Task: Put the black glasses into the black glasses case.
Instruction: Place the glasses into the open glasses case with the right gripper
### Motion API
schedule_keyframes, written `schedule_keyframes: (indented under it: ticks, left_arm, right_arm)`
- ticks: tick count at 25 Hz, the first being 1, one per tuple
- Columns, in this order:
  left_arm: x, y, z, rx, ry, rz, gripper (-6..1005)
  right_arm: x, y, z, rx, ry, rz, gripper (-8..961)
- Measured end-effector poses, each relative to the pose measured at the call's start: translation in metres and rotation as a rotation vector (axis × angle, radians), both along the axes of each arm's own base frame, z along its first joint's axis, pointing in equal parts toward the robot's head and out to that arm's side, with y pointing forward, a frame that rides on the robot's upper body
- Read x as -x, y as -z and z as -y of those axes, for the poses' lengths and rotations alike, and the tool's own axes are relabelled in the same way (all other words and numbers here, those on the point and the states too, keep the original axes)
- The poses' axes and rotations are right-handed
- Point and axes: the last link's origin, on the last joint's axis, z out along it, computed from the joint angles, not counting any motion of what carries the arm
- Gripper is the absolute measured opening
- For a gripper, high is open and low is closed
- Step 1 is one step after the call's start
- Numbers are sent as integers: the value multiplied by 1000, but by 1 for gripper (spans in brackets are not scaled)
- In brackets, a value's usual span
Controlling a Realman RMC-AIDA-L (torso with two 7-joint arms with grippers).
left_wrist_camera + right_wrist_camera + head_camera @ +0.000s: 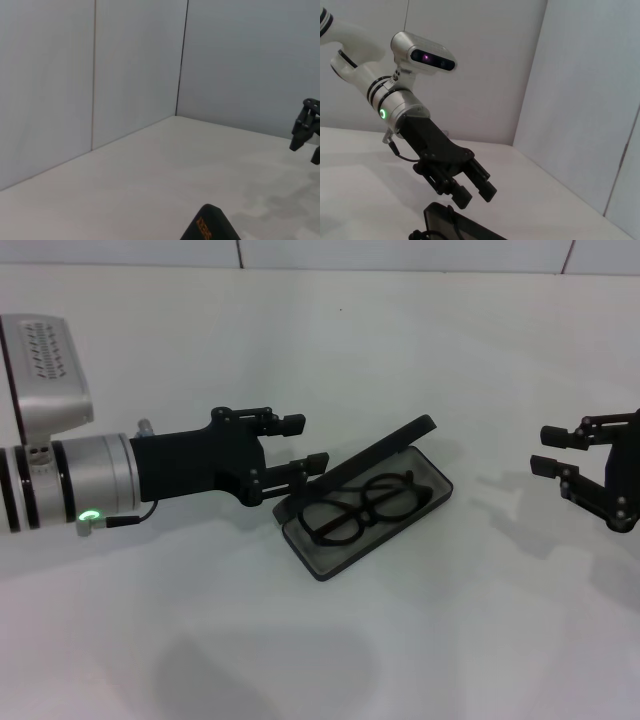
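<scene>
Nearest you on the table [200, 640], the case [330, 558] lay open with the glasses [362, 506] already inside, its long axis running diagonally from near-left to far-right, lid raised along the far edge. Just beside its left end, your left gripper [300, 444] sat parted and empty, so it was closer to the lid. Well off to the right, the right gripper [548, 449] hovered, parted, empty.

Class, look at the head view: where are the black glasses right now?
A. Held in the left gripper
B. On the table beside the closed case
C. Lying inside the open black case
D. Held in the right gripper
C: the black glasses lie in the tray of the black glasses case, whose lid stands open; both grippers are empty.
</scene>
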Motion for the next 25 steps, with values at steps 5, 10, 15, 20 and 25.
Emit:
schedule_keyframes:
  ticks: [5,10,15,20,25]
  left_arm:
    - [-2,4,2,23,17,-14,579]
    - [-3,4,1,25,27,-20,580]
    - [-3,4,1,31,37,-38,580]
    - [-3,7,3,48,47,-54,580]
    - [-5,8,5,58,59,-52,580]
  right_arm:
    - [1,0,0,2,-3,3,241]
    - [0,1,-1,7,-4,10,244]
    - [0,1,-1,8,-4,11,246]
    - [0,2,-1,10,-3,11,248]
    - [1,2,-1,14,-4,11,251]
